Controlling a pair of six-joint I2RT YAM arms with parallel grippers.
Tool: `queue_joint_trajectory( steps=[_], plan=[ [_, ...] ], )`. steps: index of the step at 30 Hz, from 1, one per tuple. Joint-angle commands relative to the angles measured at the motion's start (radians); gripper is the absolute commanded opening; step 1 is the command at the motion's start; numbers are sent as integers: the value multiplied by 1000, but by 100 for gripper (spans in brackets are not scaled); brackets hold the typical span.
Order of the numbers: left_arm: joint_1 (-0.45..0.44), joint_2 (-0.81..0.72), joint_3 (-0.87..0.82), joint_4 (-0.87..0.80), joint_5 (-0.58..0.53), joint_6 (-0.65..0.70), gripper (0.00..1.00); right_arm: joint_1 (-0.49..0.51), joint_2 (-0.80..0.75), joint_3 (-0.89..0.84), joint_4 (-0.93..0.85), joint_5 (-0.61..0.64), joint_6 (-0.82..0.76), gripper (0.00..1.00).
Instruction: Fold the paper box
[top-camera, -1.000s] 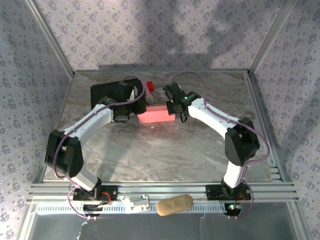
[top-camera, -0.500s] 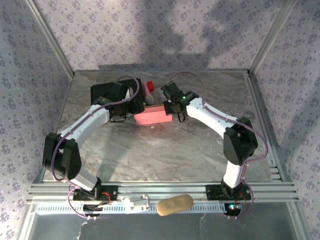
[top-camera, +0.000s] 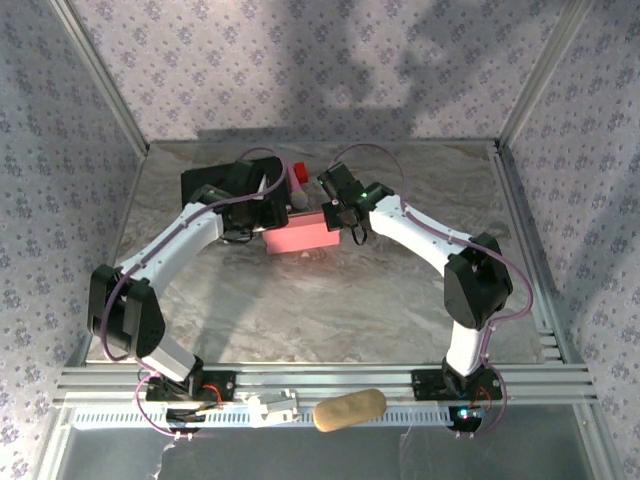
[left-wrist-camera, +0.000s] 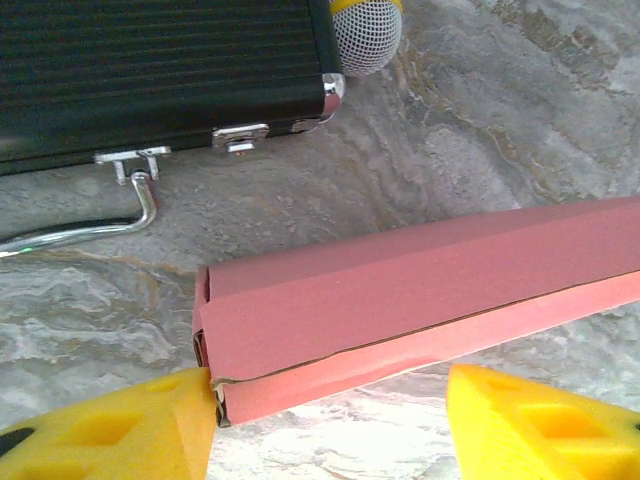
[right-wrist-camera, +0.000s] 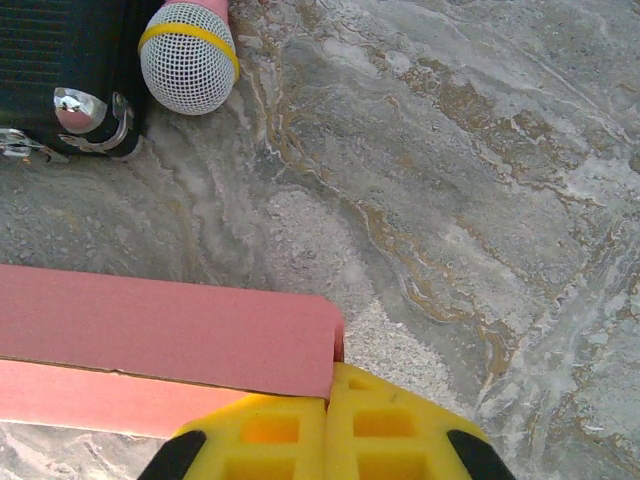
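The marble table (top-camera: 300, 330) carries everything, with the black case (top-camera: 212, 184) at the upper left of the overhead view. Just right of and below that case lies the paper box (top-camera: 300, 238), a long pink body already closed into a flat tube with its seam along the lower edge. Over the last second it has slid a little to the left, towards the case, and both arms have gone with it. That suggests it is being pushed and squared up between them, not creased, so I judge the long folds done and the end flaps still to be closed. In its wrist view the left gripper (left-wrist-camera: 330, 425) is spread wide, one yellow finger touching the box's open left corner and the other well off to the right. The right gripper (right-wrist-camera: 328, 425) has its fingers pressed together against the box's right end; whether a thin flap is caught between them I cannot tell. A mesh-headed microphone (right-wrist-camera: 188, 55) lies beside the case's corner
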Motion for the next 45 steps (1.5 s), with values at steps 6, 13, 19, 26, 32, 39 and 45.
queue_joint_trajectory(
  steps=[6,13,19,26,32,39,45],
  plan=[
    [-48,-17,61,-90,-156,31,61,21,78,-27,-150,-84,4,0],
    [-44,-173,-48,12,-190,-156,66,21,78,-27,-149,-85,6,0],
    [-21,-266,-181,120,-158,-682,67,22,80,-22,-148,-89,8,0],
    [22,-310,-366,337,-40,-1075,71,23,74,-22,-153,-90,5,0],
    [49,-252,-399,462,33,-1184,72,22,72,-25,-151,-92,5,0],
    [60,-219,-445,566,77,-1229,72,22,71,-32,-149,-92,5,0],
    [64,-233,-494,563,74,-1253,64,20,67,-36,-144,-94,6,0]
  ],
)
